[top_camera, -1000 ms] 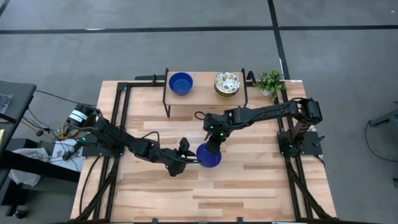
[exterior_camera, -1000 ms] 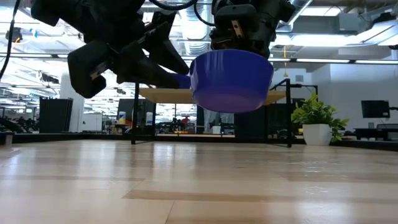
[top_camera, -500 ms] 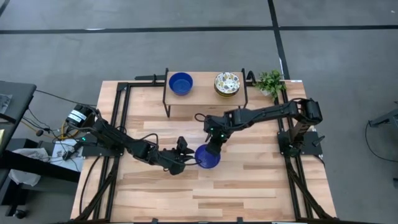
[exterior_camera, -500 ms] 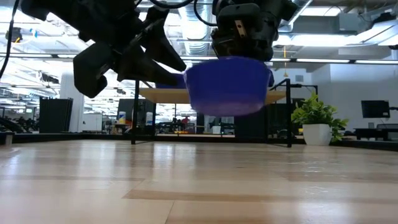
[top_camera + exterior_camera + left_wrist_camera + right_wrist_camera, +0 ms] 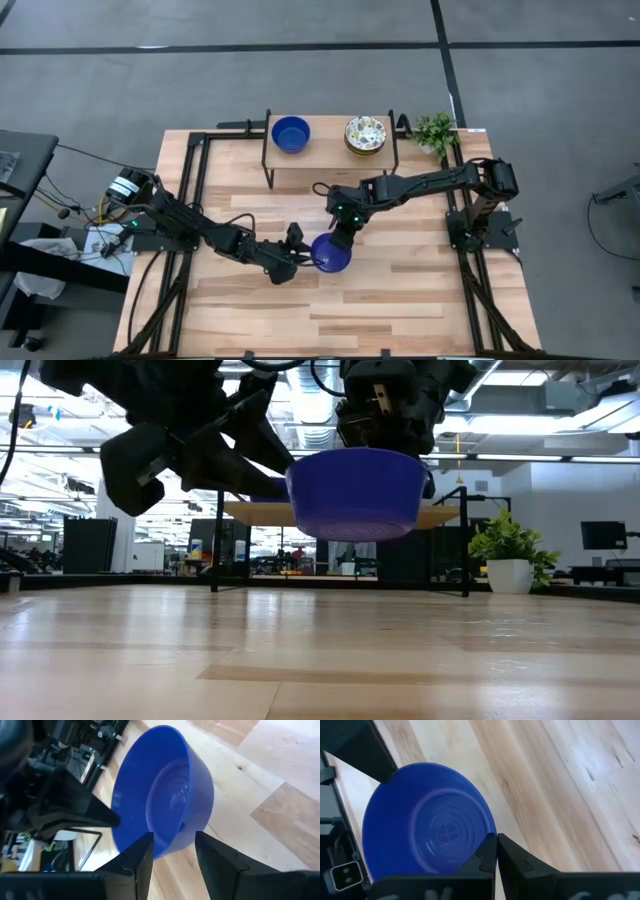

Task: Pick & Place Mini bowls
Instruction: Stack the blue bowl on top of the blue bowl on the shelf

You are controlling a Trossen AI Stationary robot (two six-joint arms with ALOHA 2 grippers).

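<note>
A glossy cobalt blue mini bowl [image 5: 330, 258] hangs in the air over the middle of the table, upright in the low view [image 5: 352, 495]. My right gripper [image 5: 343, 238] comes down on its rim and is shut on it. My left gripper [image 5: 305, 258] reaches in level from the table's left and is open. In the left wrist view its two fingers stand on either side of the bowl's wall [image 5: 175, 840]. On the raised shelf at the far side sit another blue bowl [image 5: 291, 133] and a stack of cream floral bowls [image 5: 366, 134]. My right gripper pinches the blue bowl's rim [image 5: 489, 831] on its right side, one finger inside the bowl and one outside, coming from above and pointing down. The bowl hangs below the fingers, lifted clear of the table and nearly level. My left gripper: whether its fingers [image 5: 145, 850] touch the bowl's wall, I cannot tell.
A raised wooden shelf [image 5: 330, 150] stands at the table's far side on dark legs. A small green plant [image 5: 434, 131] sits at the far right corner. Bare wood [image 5: 400, 300] lies in front of and to the right of the arms.
My right gripper has carried the blue bowl a little toward the table's left, toward my left gripper, and the bowl has gone from tilted to nearly level. My left gripper's fingers now reach the bowl's left rim.
</note>
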